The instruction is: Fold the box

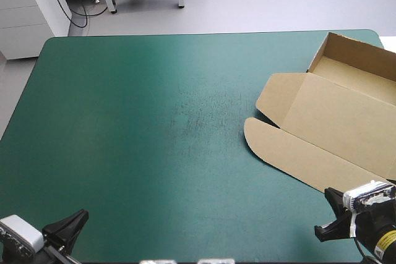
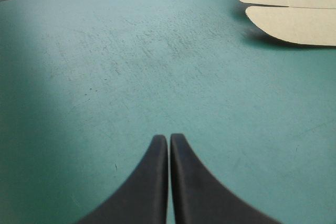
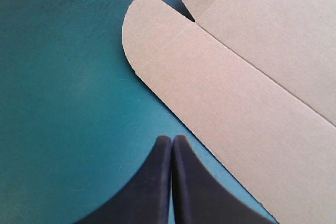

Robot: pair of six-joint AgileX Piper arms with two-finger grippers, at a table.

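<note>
box [image 1: 337, 122] (open, partly flat) at the table's [image 1: 124, 128] right edge; left gripper [image 2: 168, 139] and right gripper [image 3: 172, 139] closed, empty.

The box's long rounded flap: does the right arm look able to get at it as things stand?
Probably yes. The right gripper, shut, is right at the near flap edge of the box, over bare teal-green cover; nothing lies between them. It would likely need to open first.
</note>
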